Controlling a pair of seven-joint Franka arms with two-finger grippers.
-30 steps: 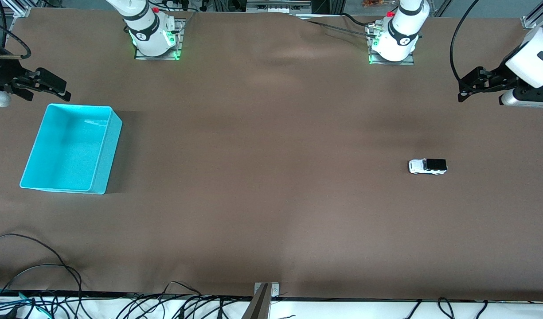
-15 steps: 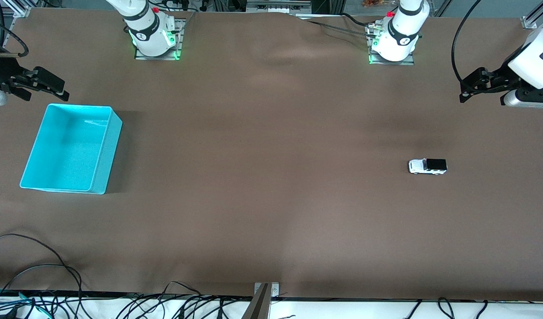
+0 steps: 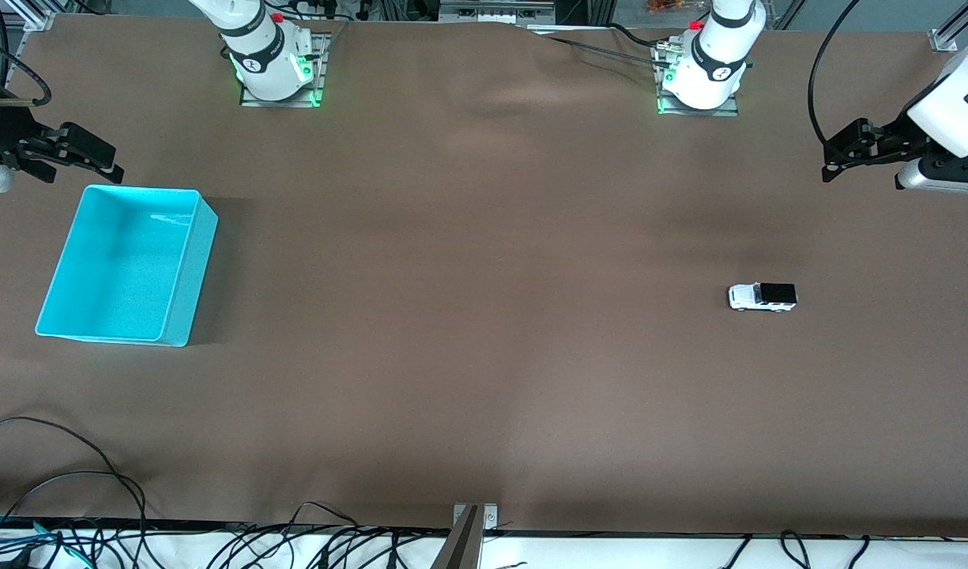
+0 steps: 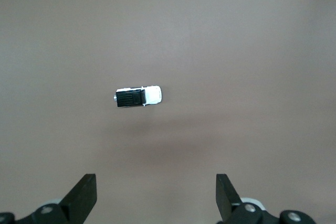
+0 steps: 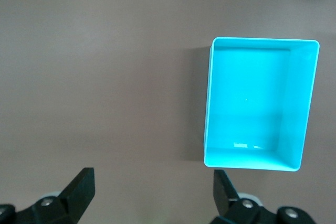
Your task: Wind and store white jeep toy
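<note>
Hands (image 3: 835, 162) apart; white jeep toy (image 3: 762, 297) crosswise.

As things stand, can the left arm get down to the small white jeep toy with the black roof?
Probably yes. The left claw is open, up in the air, and the small white jeep toy with the black roof stands alone on bare brown table, nothing around it.

From high across the table we face both bases. Our left wrist view looks down on the white jeep toy (image 4: 138, 97), seemingly ahead of the claw; our right wrist view on the turquoise bin (image 5: 299, 103); the front view shares both.
</note>
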